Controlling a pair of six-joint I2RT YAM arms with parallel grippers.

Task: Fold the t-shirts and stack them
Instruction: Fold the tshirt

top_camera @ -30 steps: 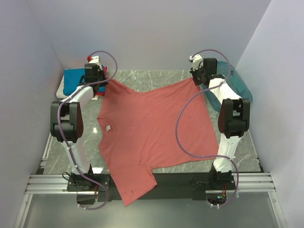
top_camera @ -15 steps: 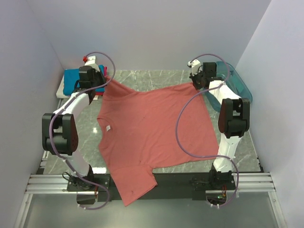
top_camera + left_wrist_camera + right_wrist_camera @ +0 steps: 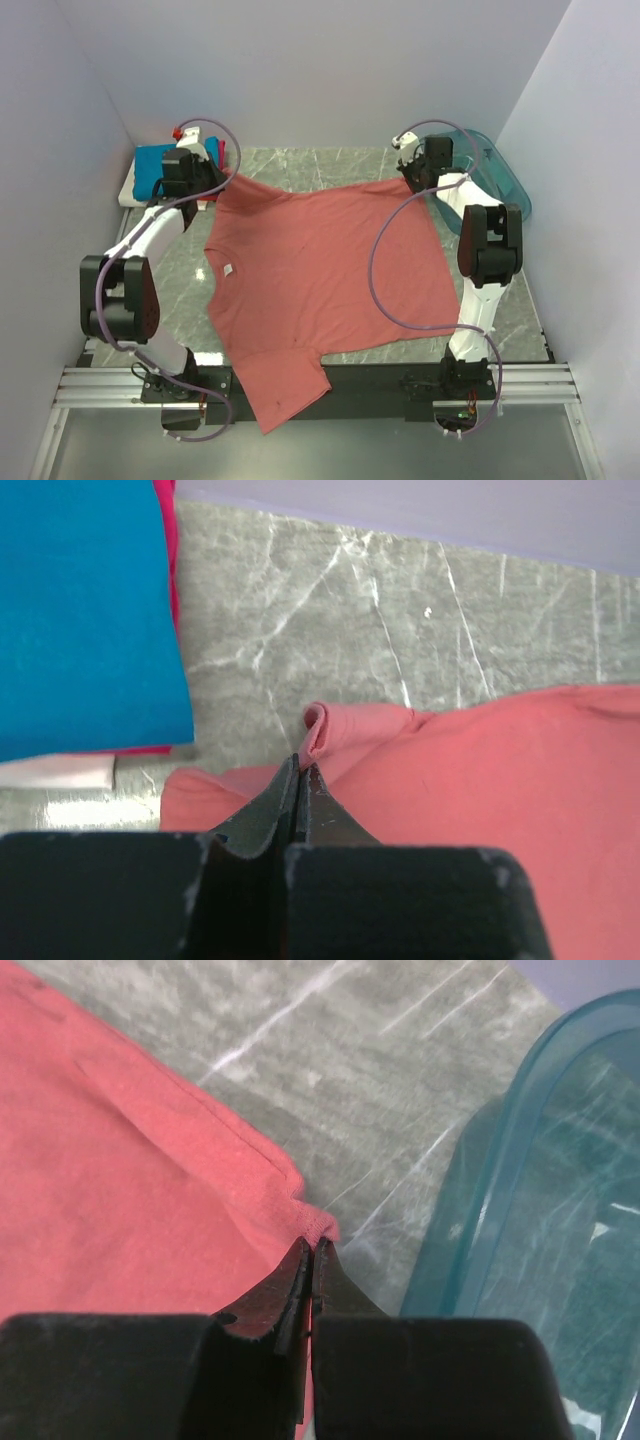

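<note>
A large salmon-pink t-shirt (image 3: 320,270) lies spread over the table, its lower part hanging past the near edge. My left gripper (image 3: 222,180) is shut on the shirt's far left corner (image 3: 330,730). At the far right corner (image 3: 318,1222), my right gripper (image 3: 412,176) is shut on the cloth as well. In each wrist view the jaws (image 3: 298,765) (image 3: 310,1245) stand pressed together with a fold of pink cloth at their tips. Folded t-shirts, blue (image 3: 158,165) on top of red and white, sit stacked at the far left.
A translucent teal bin (image 3: 500,180) stands at the far right, close beside the right gripper (image 3: 540,1210). The stack's blue top shirt (image 3: 85,610) lies just left of the left gripper. Grey walls close in the table on three sides.
The left gripper has raised the shirt's far left corner a little, and the right has lowered the far right one. The left arm's elbow has swung down and left. The shirt's far edge is drawn straighter.
</note>
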